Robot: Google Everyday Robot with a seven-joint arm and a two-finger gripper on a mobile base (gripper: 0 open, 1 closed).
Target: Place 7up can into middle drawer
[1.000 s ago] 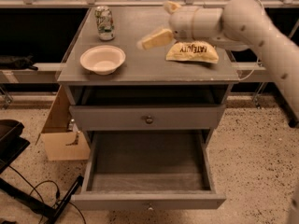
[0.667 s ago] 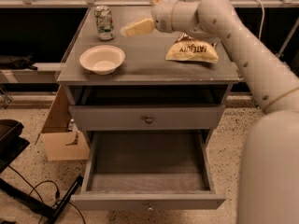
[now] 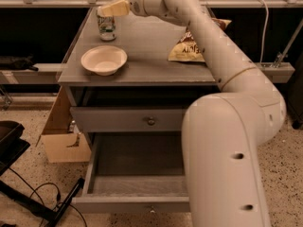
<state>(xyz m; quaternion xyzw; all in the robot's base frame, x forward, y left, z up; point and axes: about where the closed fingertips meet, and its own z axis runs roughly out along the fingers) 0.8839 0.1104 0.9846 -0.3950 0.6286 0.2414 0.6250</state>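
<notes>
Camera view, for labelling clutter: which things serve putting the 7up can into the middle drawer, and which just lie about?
Job: 7up can; open middle drawer; end effector by the can's top.
Lying about: white bowl; chip bag; cardboard box.

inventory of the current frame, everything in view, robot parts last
7up can: 1, green and white, back left of the cabinet top, upright
white bowl: 1, white, front left of the top, in front of the can
chip bag: 1, brown and yellow, right side of the top, partly behind the arm
cabinet: 1, grey, centre of view
upper drawer front: 1, grey with round knob, closed
middle drawer: 1, grey, pulled open at the bottom, nothing visible inside
cardboard box: 1, tan, on the floor left of the cabinet
cables: black, on the floor at lower left
arm: 1, cream, right foreground reaching to back left
gripper: 1, cream, right at the can's top
</notes>
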